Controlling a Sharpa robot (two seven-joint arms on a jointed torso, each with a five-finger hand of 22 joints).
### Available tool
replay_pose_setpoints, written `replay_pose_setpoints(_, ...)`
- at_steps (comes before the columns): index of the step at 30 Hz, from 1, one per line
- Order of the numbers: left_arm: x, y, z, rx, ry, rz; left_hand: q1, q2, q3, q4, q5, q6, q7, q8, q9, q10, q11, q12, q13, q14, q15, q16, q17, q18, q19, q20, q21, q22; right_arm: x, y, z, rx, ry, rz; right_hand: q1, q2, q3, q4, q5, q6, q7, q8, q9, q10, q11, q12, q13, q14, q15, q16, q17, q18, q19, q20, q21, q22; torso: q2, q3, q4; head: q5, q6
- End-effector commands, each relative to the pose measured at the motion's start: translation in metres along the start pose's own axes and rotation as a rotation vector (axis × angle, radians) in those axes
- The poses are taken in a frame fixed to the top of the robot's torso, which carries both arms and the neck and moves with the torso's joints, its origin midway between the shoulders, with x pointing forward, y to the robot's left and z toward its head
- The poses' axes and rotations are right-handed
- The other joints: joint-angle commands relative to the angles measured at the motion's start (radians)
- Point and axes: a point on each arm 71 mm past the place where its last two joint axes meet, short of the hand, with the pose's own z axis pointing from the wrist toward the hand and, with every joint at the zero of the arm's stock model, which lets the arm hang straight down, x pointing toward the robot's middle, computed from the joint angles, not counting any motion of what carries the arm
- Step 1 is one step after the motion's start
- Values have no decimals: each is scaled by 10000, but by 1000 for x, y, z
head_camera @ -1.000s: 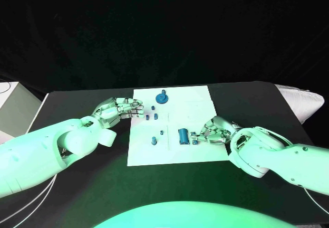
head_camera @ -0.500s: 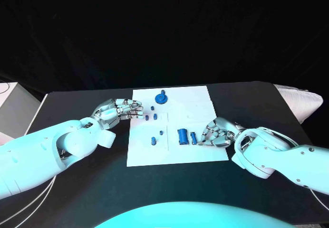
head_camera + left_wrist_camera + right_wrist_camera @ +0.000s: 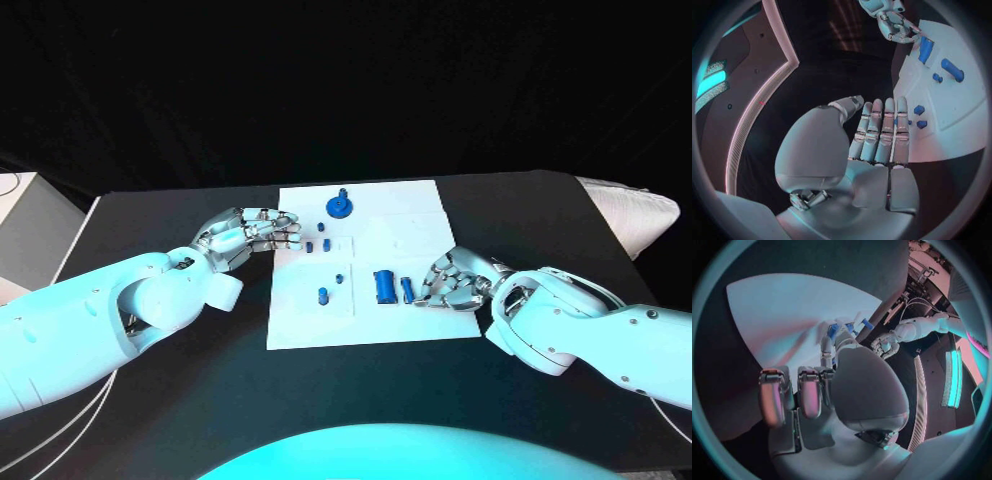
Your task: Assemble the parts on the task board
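The right robot hand (image 3: 450, 280) hovers shut by a small part (image 3: 408, 290) at the board's (image 3: 389, 330) near right, beside the cylinder (image 3: 384, 286); a slip could knock both. The left robot hand (image 3: 248, 234) hovers empty, fingers together.

You have one white task board (image 3: 382, 325) on the bench, with two hands at it: the left hand (image 3: 245, 236) and the right hand (image 3: 454, 280). Between them you can count about seven blue parts (image 3: 385, 286); those by the right hand's fingers are hard to separate.

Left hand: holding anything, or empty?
Empty. The left hand has its fingers stretched out side by side with nothing between them, and in the head view it hovers at the task board's left edge.
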Motion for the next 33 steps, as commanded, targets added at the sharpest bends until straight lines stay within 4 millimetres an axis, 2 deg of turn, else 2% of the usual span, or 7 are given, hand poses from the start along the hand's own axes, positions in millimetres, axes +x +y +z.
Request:
replay_pose_setpoints(1, 3, -1, 0, 73, 200, -105, 9, 70, -19, 57, 69, -31, 3, -33, -12, -35, 3, 3, 7, 95, -8, -27, 10, 110, 54, -9, -35, -9, 1, 1, 1, -15, 9, -142, -8, 78, 69, 6, 46, 80, 17, 34, 10, 1024, -65, 21, 2635, 1044, -94, 65, 2634, -37, 1029, -68, 46, 2588, 4, -2, 1, 3, -22)
replay_pose_setpoints(15, 3, -1, 0, 65, 202, -105, 9, 70, -19, 57, 69, -31, 3, -33, -12, -35, 3, 3, 7, 95, -8, -27, 10, 110, 54, -9, -35, -9, 0, 0, 7, 507, -462, -354, -43, 242, 166, -4, 109, 90, -20, 79, 22, 1024, -96, 21, 2635, 1044, -118, 65, 2634, -44, 1036, -87, 79, 2597, -4, 5, -8, -14, -39)
replay_pose_setpoints(19, 3, 0, 0, 64, 210, -108, 9, 70, -19, 57, 69, -31, 3, -33, -12, -35, 3, 3, 7, 95, -8, -27, 10, 110, 54, -9, -35, -9, 0, 1, 8, 550, -503, -370, -55, 256, 173, -3, 123, 89, -22, 83, 23, 1024, -98, 21, 2635, 1044, -120, 65, 2634, -42, 1034, -89, 70, 2594, -11, -5, -5, -18, -41)
replay_pose_setpoints(33, 3, 0, 0, 64, 221, -112, 21, 67, -18, 62, 68, -35, 4, -34, -12, -42, 4, 3, 7, 98, -6, -54, 27, 110, 71, -8, -67, -35, 4, 2, 12, 552, -411, -363, -61, 222, 164, -15, 142, 77, -25, 88, 25, 1024, -102, 21, 2635, 1044, -124, 65, 2634, -39, 1030, -93, 52, 2590, -13, 4, -2, -6, -36)
